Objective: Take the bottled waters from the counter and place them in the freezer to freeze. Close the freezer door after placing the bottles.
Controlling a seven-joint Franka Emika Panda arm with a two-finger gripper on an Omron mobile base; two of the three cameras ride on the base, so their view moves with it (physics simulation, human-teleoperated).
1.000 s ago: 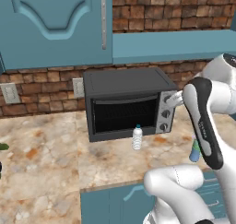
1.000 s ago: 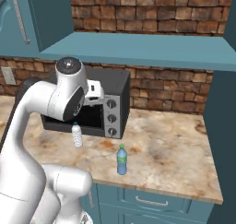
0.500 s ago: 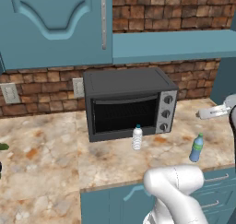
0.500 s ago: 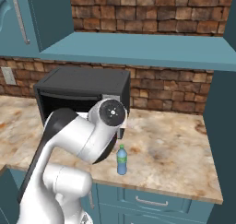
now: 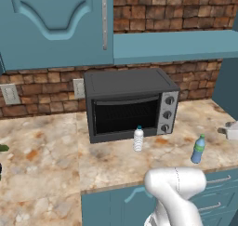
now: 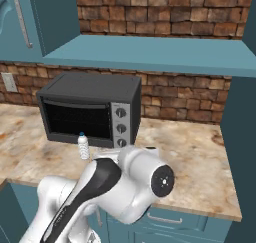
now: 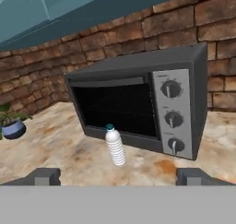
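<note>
The white bottle stands upright on the desk just in front of the toaster oven, near the door's right end. The left base view also takes in the blue bottle, upright near the desk's front edge at about 4 o'clock from the white one and well apart from it. In the right base view the arm covers that stretch of desk, so the white bottle is the one that shows there, at the oven's lower front, with a tall dark panel at the right edge. The hand view looks level across the desk: the tool has its fingertips set wide apart with nothing between them, and the white bottle stands at 12 o'clock from the gap, clear of both tips. At 9 o'clock in that view sits a potted plant on the desk.
</note>
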